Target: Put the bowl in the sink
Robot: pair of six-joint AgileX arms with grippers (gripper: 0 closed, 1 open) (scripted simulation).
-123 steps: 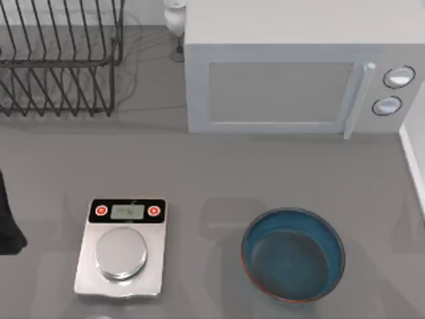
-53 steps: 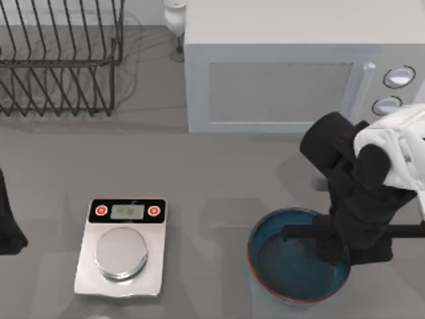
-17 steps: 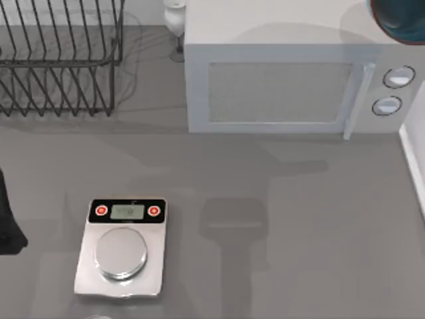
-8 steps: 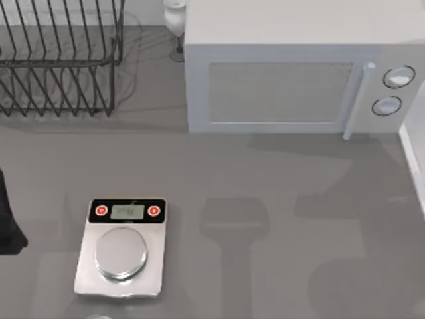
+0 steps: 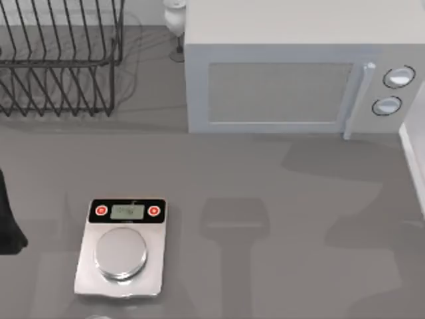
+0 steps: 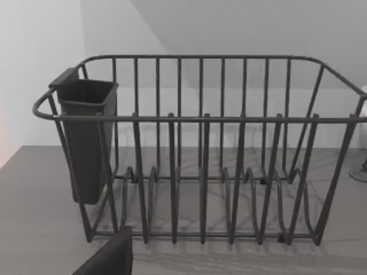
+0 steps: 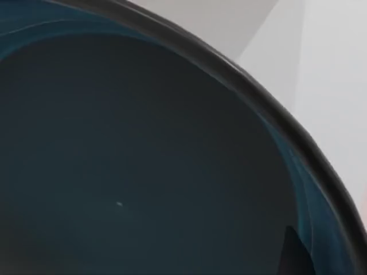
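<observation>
The bowl (image 7: 143,160) sits right up against the right wrist camera, its dark blue inside spreading across the view and its dark rim curving past a pale wall. A sliver of something dark shows at the bowl's inner edge, and the right gripper is clamped on the bowl.

Out on the grey counter (image 5: 265,179), the kitchen scale (image 5: 121,246) lies at about 8 o'clock in the top view, its small round steel plate (image 5: 120,252) below the display with two red buttons. The microwave (image 5: 299,73) stands at 1 o'clock, door shut, handle and two dials on its right side. The wire dish rack (image 5: 60,60) is at 10 o'clock.

The left arm (image 5: 8,226) is parked at the table's left edge, 9 o'clock. Its wrist camera faces the dish rack (image 6: 200,166), which is upright, with a dark cutlery cup (image 6: 86,137) hung on one end. Whether the left gripper is released or clenched, I cannot tell.
</observation>
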